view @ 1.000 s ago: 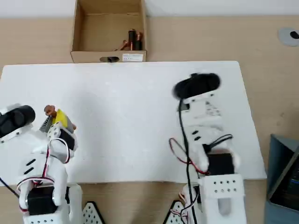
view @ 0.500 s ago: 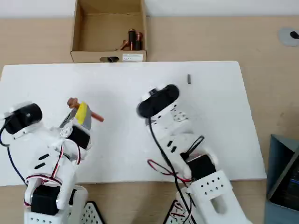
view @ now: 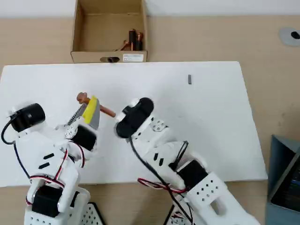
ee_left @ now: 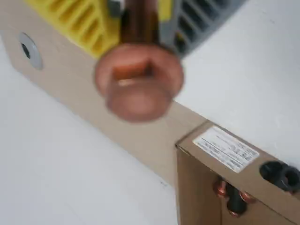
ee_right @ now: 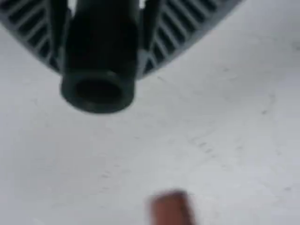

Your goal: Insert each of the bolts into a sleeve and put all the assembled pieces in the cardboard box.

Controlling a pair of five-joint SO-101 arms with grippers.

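Insertion step, pre-mating. Copper-coloured metal bolt (view: 106, 111) clamped betw. fingers of left gripper (view: 91, 111), over white board (view: 211, 140), left of centre. Black tubular plastic sleeve (ee_right: 97, 89) pinched in right gripper (ee_right: 101, 28), bore near bolt tip, not touching. Next: align axes, push shaft in; then assy to brown cardboard box (view: 75, 33).

**Two arms angled nose to nose**

The left arm (view: 51, 159) slants inward, the left gripper (view: 92, 107) clamped on a bolt (view: 105, 110) whose shank points at the other arm. The right arm (view: 164, 154) leans toward it, wrist low. The right gripper (ee_right: 101, 14) appears closed around a dark sleeve (ee_right: 98, 65).
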